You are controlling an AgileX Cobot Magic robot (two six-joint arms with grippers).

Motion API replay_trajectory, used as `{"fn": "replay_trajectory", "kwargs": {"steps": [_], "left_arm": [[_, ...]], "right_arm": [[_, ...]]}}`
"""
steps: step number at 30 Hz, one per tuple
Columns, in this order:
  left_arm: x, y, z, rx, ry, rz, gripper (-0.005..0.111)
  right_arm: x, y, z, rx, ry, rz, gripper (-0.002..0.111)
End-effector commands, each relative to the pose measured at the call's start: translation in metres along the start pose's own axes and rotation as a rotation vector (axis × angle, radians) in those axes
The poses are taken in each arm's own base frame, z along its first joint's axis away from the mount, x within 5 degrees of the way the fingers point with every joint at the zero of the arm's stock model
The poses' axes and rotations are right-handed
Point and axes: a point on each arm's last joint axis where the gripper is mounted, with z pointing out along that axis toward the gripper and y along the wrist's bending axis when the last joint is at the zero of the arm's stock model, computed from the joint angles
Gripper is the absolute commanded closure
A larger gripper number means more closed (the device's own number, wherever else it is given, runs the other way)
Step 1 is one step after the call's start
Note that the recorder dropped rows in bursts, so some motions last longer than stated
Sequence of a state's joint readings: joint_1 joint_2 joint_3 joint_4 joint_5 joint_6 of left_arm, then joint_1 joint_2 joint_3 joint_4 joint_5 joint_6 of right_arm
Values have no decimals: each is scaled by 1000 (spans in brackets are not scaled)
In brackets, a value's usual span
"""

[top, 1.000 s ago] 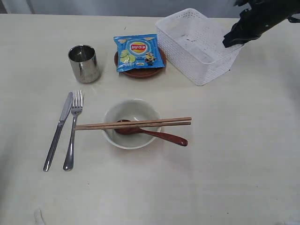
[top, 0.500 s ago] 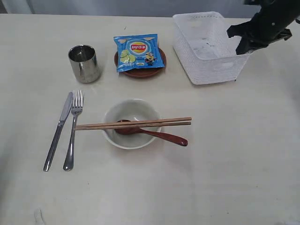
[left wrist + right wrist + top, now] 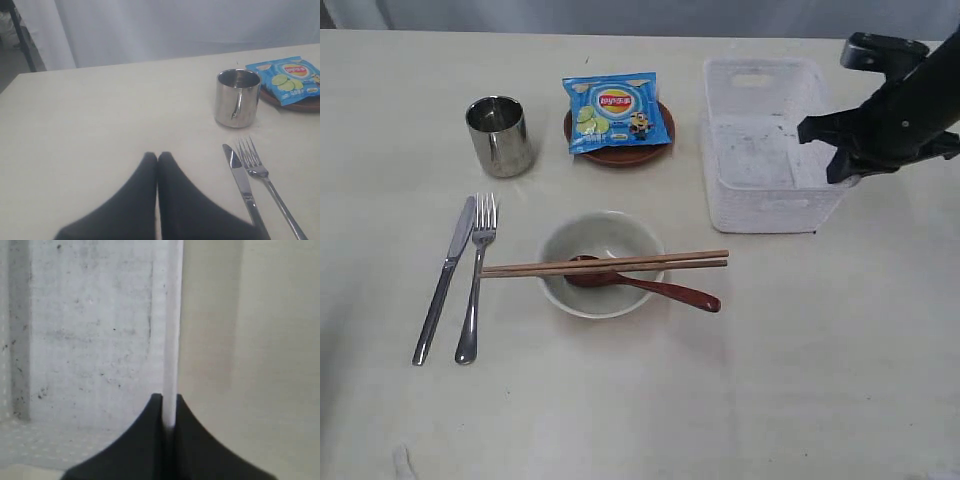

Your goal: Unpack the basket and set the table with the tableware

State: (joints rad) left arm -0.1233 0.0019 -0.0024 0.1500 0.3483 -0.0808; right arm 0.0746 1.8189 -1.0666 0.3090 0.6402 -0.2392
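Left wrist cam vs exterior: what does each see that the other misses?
Only left wrist: the left gripper, shut. Only exterior: basket, right gripper clamped on its wall, bowl, chopsticks, spoon. Both: cup, knife, fork, snack packet, plate.

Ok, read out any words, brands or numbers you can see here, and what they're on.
On the blue snack packet: white lettering in a red logo, too blurred to read; its smaller print too.
On the steel cup, bowl and basket: no text visible.
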Motion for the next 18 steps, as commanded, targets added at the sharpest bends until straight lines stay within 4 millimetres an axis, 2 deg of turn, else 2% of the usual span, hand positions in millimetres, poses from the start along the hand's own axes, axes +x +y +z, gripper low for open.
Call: {"fn": "replay_trajectory", "kwargs": {"steps": [1, 3, 8, 18], "left_arm": [[1, 0, 0, 6, 0, -3, 107], [1, 0, 0, 6, 0, -3, 107], [1, 0, 0, 6, 0, -3, 107], [1, 0, 0, 6, 0, -3, 107]], "right_arm": [[3, 27, -3, -23, -1, -52, 109], [2, 27, -3, -10, -6, 1, 109], [2, 17, -4, 98, -12, -22, 109], [-1, 14, -4, 127, -39, -10, 109]]}}
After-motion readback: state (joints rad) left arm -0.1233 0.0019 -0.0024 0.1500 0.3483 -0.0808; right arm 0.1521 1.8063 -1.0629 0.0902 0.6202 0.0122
